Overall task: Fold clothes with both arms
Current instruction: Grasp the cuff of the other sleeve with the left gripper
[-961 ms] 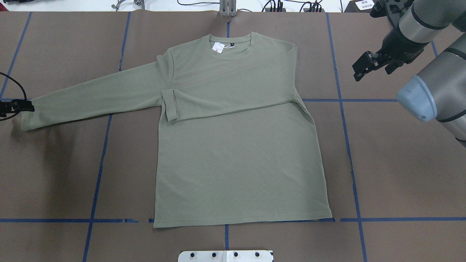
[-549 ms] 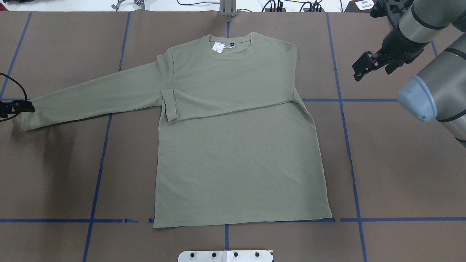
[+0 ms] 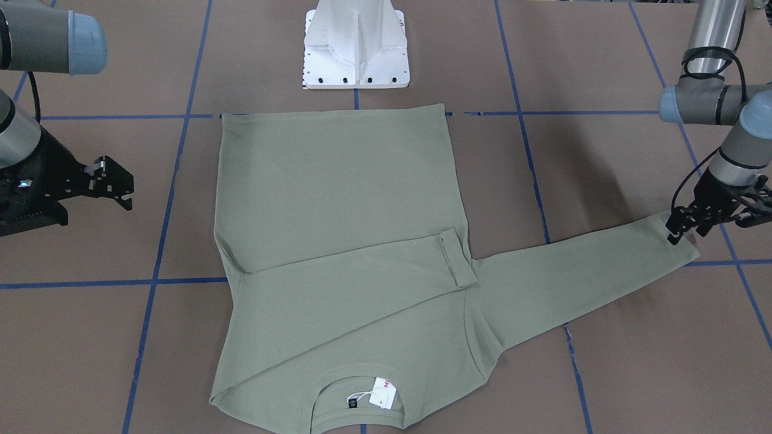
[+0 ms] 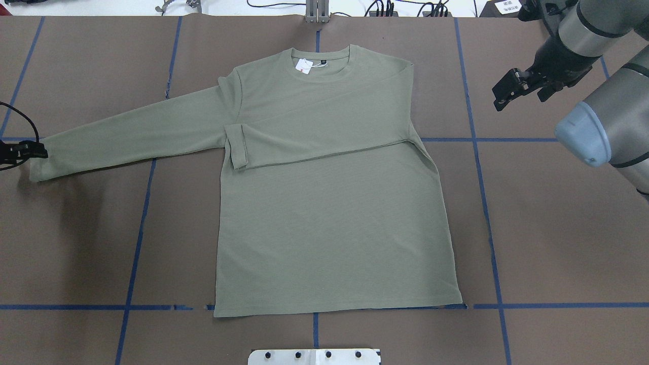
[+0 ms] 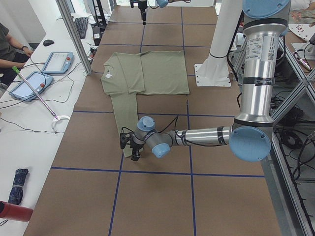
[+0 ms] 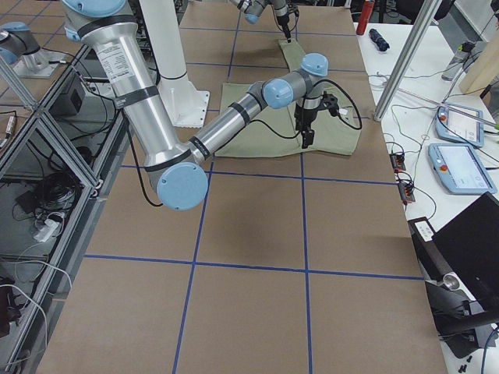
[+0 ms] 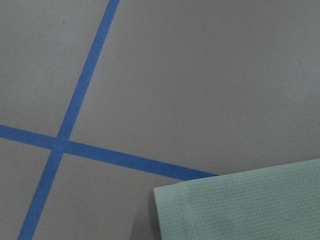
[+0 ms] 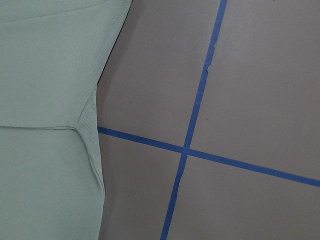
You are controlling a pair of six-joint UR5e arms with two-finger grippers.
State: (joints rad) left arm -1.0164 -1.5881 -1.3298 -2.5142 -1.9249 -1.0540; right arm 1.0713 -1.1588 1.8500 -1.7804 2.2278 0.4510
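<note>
The olive-green shirt (image 4: 329, 218) lies flat on the brown table, neck at the far edge. One sleeve (image 4: 314, 142) is folded across the chest. The other sleeve (image 4: 132, 134) stretches out to the overhead view's left. My left gripper (image 4: 28, 150) sits low at that sleeve's cuff (image 3: 684, 244), and its jaws look open around the cuff end. The left wrist view shows only the cuff corner (image 7: 240, 205) and no fingers. My right gripper (image 4: 499, 94) hangs open and empty over bare table, right of the folded shoulder.
The white pedestal base (image 3: 356, 48) stands at the near edge behind the hem. Blue tape lines (image 4: 476, 152) cross the brown table cover. A side desk with tablets (image 5: 56, 61) and a seated person (image 5: 7, 49) runs along the far edge.
My left gripper has started to close at the cuff. The right gripper has not moved. The shirt has not moved.
</note>
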